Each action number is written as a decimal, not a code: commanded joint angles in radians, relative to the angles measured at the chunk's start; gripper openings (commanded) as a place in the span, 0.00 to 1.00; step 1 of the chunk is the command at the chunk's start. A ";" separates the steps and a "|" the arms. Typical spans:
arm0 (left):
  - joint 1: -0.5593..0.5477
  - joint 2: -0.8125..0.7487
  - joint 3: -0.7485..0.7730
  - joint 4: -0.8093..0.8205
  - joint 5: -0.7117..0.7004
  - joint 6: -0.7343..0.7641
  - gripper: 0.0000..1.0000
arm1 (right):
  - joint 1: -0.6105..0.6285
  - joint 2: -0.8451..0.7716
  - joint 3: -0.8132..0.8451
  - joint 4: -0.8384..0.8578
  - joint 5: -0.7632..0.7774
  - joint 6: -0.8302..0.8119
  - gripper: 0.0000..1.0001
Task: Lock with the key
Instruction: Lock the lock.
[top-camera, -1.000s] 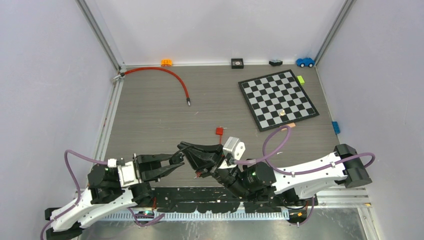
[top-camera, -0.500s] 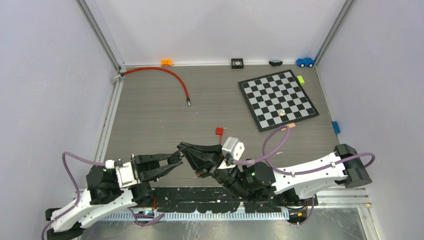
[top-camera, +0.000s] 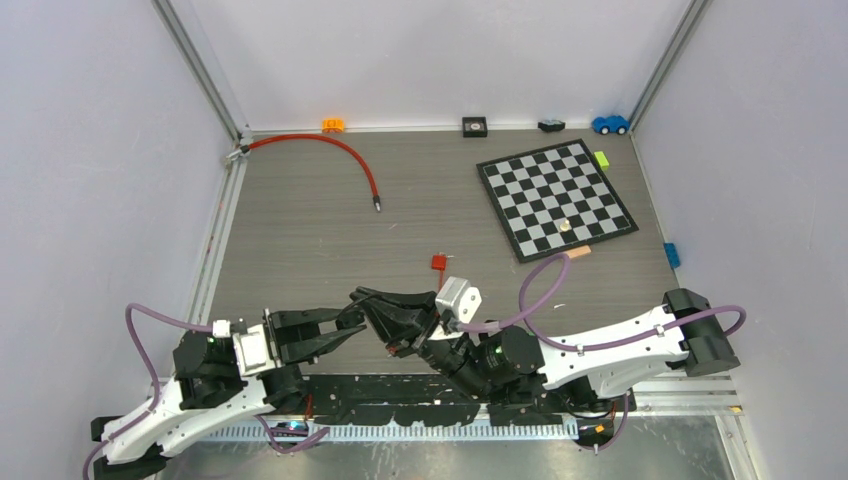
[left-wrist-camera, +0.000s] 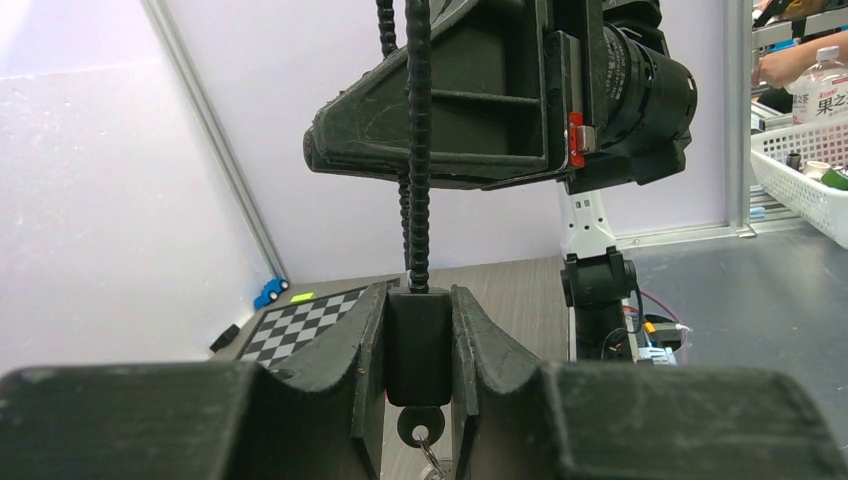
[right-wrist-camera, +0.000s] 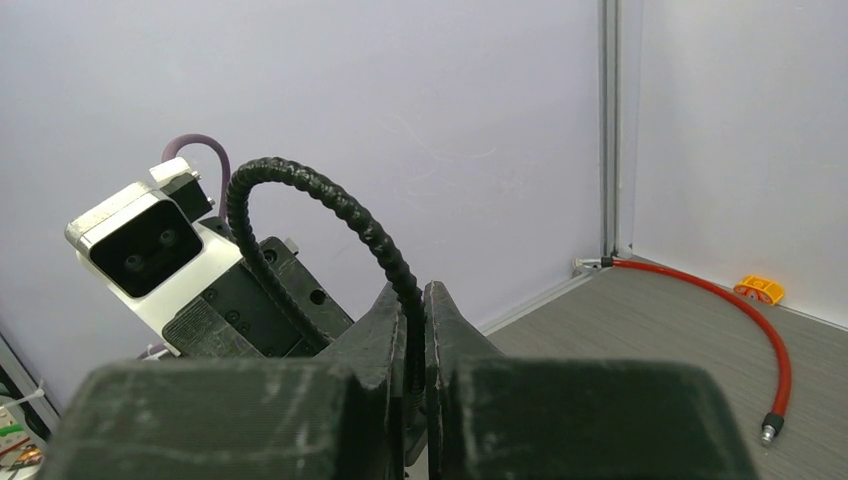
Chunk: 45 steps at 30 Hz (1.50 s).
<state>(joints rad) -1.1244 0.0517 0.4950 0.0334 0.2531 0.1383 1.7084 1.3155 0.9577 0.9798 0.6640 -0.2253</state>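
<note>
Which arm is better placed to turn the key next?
Right, probably: the left pincer clamps the lock body with the key at its base, while the right pincer pinches only the cable.

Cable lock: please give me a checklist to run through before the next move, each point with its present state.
1. Left gripper clamps the lock body: ok.
2. Right gripper pinches the cable: ok.
3. Key shows under the body, seemingly inserted: ok.
4. Cable's free end seated in the body: cannot tell.
5. A gripper free to turn the key: not ok, both are holding.
</note>
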 joint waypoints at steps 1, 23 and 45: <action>0.000 0.005 0.009 0.011 -0.017 -0.002 0.00 | 0.014 0.007 0.033 0.036 -0.005 0.016 0.01; 0.000 0.007 0.005 0.014 -0.099 -0.014 0.00 | 0.014 0.074 0.028 -0.129 0.001 0.073 0.01; 0.001 0.022 0.012 -0.056 -0.103 -0.022 0.00 | 0.004 0.137 0.087 -0.323 0.011 0.115 0.01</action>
<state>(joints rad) -1.1244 0.0517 0.4927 -0.0704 0.1577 0.1127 1.6928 1.3758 1.0004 0.8768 0.7692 -0.1547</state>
